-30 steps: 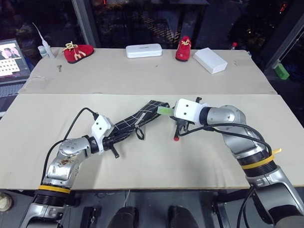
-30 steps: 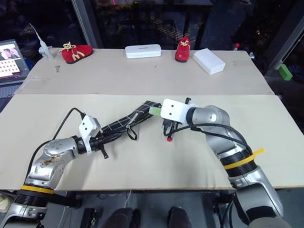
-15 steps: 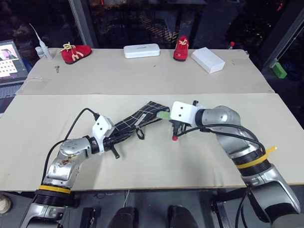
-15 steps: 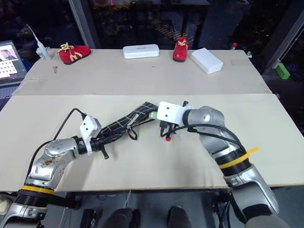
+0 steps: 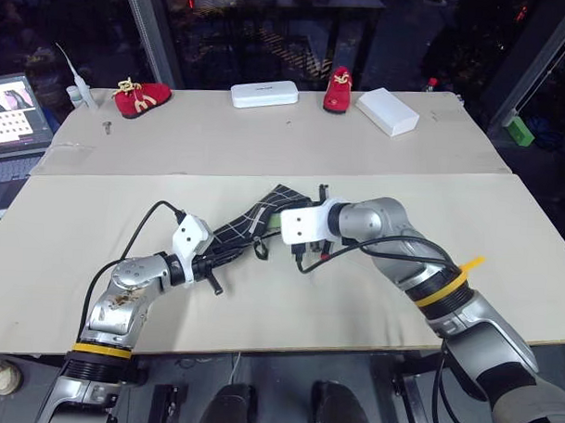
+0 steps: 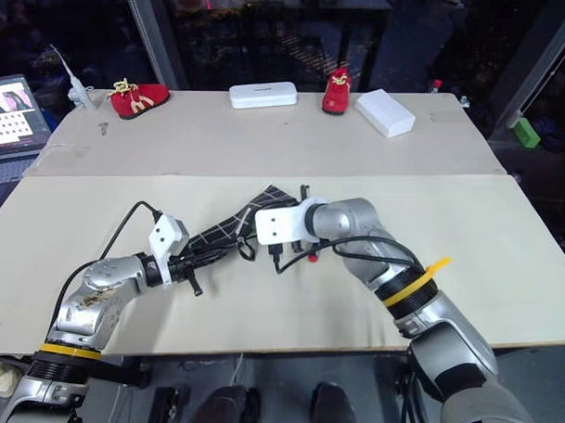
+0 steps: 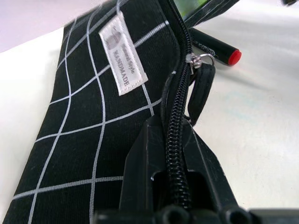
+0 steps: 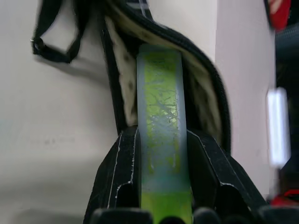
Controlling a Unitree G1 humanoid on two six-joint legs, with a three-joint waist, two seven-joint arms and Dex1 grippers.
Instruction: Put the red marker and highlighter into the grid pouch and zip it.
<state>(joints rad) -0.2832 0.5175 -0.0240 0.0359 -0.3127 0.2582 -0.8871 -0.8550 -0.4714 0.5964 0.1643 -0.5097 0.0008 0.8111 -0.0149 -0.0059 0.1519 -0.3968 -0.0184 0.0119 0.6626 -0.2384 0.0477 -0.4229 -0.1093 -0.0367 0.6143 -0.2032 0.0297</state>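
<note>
Your right gripper point(image 8: 161, 205) with jaws clamped on the highlighter point(image 8: 161, 135), tip inside the pouch point(image 7: 93, 116) mouth, left gripper point(image 7: 173, 205) pinched shut on the pouch's zip edge, marker point(image 7: 219, 49) lying on the counter point(image 5: 266, 137) beside it

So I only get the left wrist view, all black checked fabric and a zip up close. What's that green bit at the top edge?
Observer: That's the highlighter. The right gripper is shut on it, with its far end at the open mouth of the grid pouch.
Operator: Anything else on the table?
Observer: Along the far edge, a red shoe, a white case, a second red shoe and a white box.
</note>
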